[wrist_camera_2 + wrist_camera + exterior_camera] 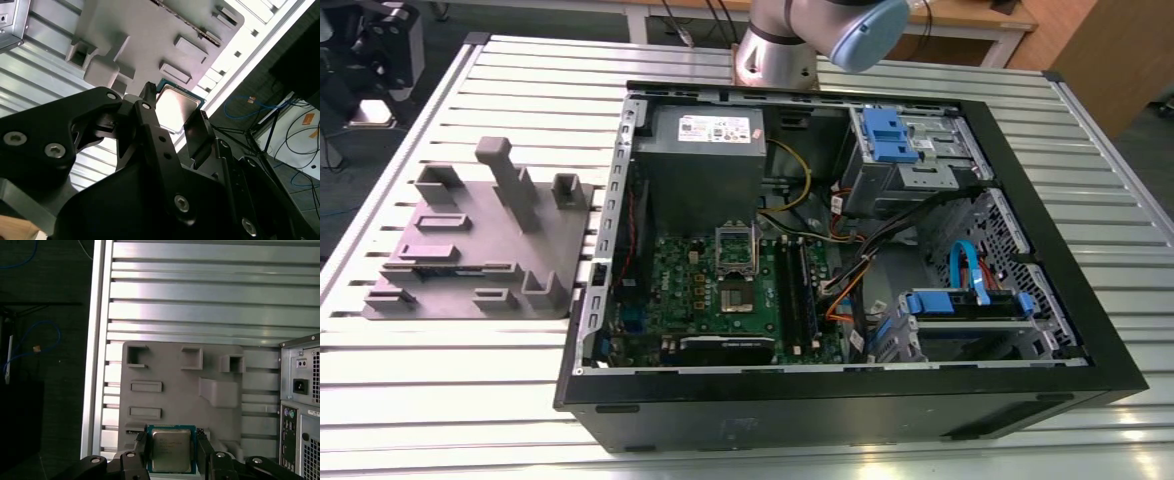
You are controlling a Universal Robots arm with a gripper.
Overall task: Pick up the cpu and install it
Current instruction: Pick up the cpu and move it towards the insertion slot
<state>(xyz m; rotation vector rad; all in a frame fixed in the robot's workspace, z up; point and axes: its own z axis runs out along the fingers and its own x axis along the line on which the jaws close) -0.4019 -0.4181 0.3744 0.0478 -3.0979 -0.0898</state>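
The cpu [171,452] sits between my gripper [171,436] fingers, pinched on two opposite edges, silver top up. It looks lifted clear of the grey fixture [180,390], near the fixture's edge.

The grip is thin and edge-only, so the likely risk is the chip slipping or tilting. A tilted or rotated chip going into the socket [735,248] could damage contacts. The open case [854,400] is crowded, with cables close to the socket, so a snag is possible.

Surface: slatted aluminium table [454,400], fixture beside the case on the exterior view's left. Room: dark floor [45,390] with loose cables, wooden desk [961,15] behind.
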